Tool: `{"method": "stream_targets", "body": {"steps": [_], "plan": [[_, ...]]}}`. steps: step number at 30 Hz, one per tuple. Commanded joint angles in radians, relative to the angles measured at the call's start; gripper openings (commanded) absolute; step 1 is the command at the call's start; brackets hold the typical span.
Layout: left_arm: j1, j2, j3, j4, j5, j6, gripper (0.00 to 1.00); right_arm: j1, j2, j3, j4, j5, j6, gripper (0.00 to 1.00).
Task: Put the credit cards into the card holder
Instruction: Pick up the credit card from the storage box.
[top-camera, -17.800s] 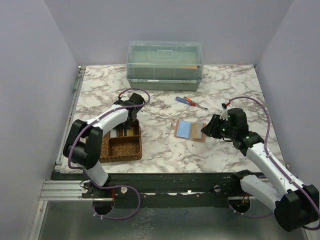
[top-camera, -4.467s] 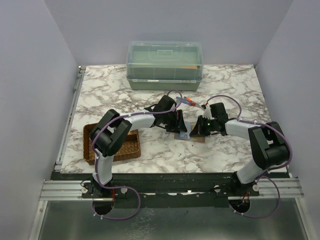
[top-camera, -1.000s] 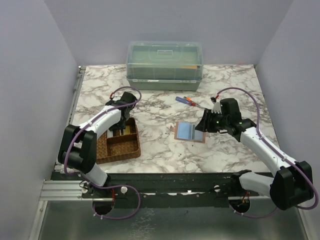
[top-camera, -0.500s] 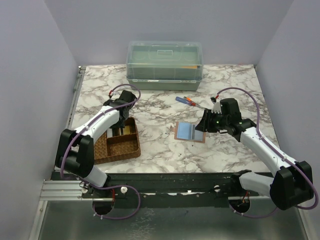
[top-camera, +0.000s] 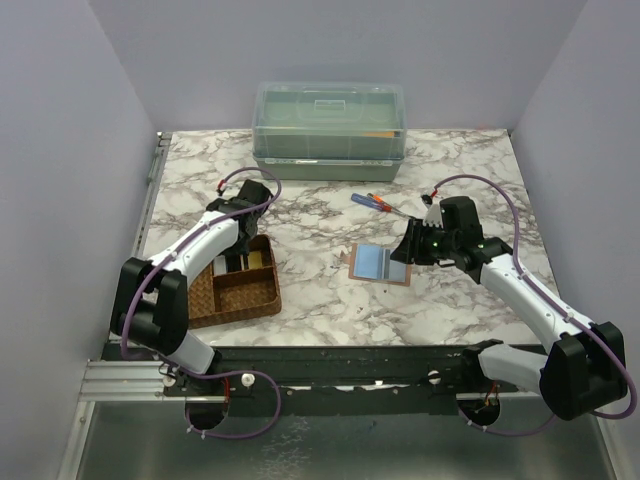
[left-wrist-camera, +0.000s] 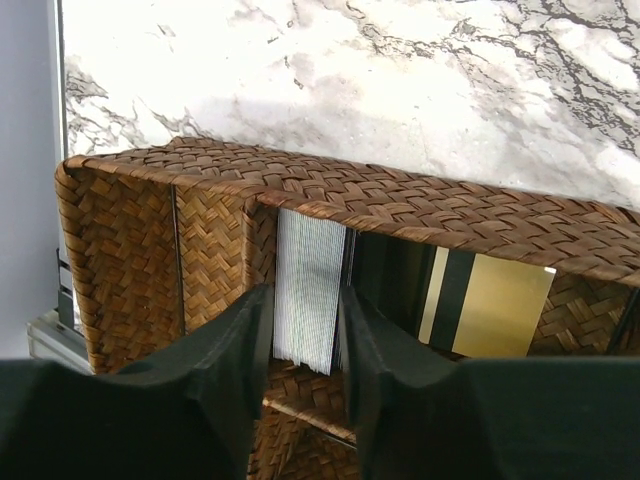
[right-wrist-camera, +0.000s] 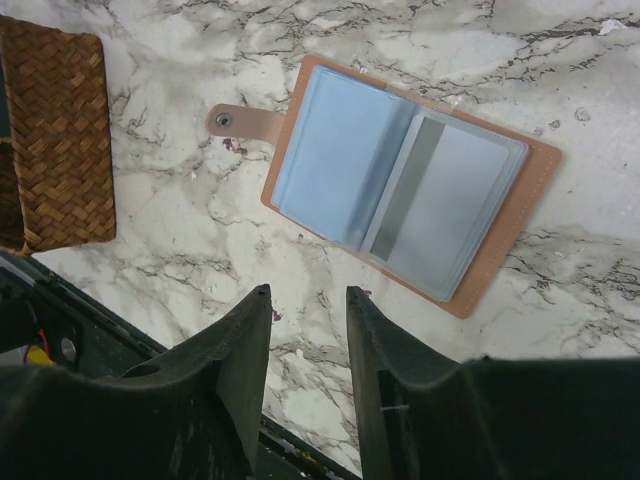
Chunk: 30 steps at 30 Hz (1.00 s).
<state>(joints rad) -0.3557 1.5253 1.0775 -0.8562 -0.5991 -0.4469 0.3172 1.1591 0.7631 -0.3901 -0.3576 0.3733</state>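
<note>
The card holder (top-camera: 380, 264) lies open on the marble, right of centre. It shows a light blue card (right-wrist-camera: 335, 160) in its left half and a silver-grey card (right-wrist-camera: 450, 215) in its right half. My right gripper (right-wrist-camera: 308, 295) hovers open just beside the card holder (right-wrist-camera: 510, 240), nothing between its fingers. My left gripper (left-wrist-camera: 305, 300) is just above the woven tray (left-wrist-camera: 400, 205), open, one jaw on each side of a striped silver-white card (left-wrist-camera: 310, 290) standing on edge. A gold card (left-wrist-camera: 500, 305) with a dark stripe leans in the same compartment.
A lidded green plastic box (top-camera: 330, 130) stands at the back of the table. Two red-and-blue screwdrivers (top-camera: 378, 203) lie between it and the card holder. The tray (top-camera: 240, 298) sits at the front left, and its corner (right-wrist-camera: 55, 140) shows in the right wrist view.
The left arm has returned from the card holder to the tray and risen slightly. The right arm has stayed still for the last second.
</note>
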Motion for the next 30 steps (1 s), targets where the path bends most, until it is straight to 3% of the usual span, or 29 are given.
{"method": "stream_targets", "body": {"steps": [1,13,23,30], "plan": [[-0.005,0.049,-0.007,0.023,-0.004,0.008,0.40,0.005,-0.004,-0.010,0.006,-0.018,-0.007,0.40],[-0.012,0.128,0.004,0.018,-0.046,0.010,0.50,0.005,-0.007,-0.011,0.009,-0.031,-0.008,0.40],[-0.024,0.112,0.012,0.008,-0.118,-0.001,0.25,0.005,-0.006,-0.012,0.013,-0.027,-0.012,0.40],[-0.053,0.088,0.032,0.000,-0.133,-0.002,0.21,0.005,0.002,-0.010,0.013,-0.025,-0.013,0.40]]}}
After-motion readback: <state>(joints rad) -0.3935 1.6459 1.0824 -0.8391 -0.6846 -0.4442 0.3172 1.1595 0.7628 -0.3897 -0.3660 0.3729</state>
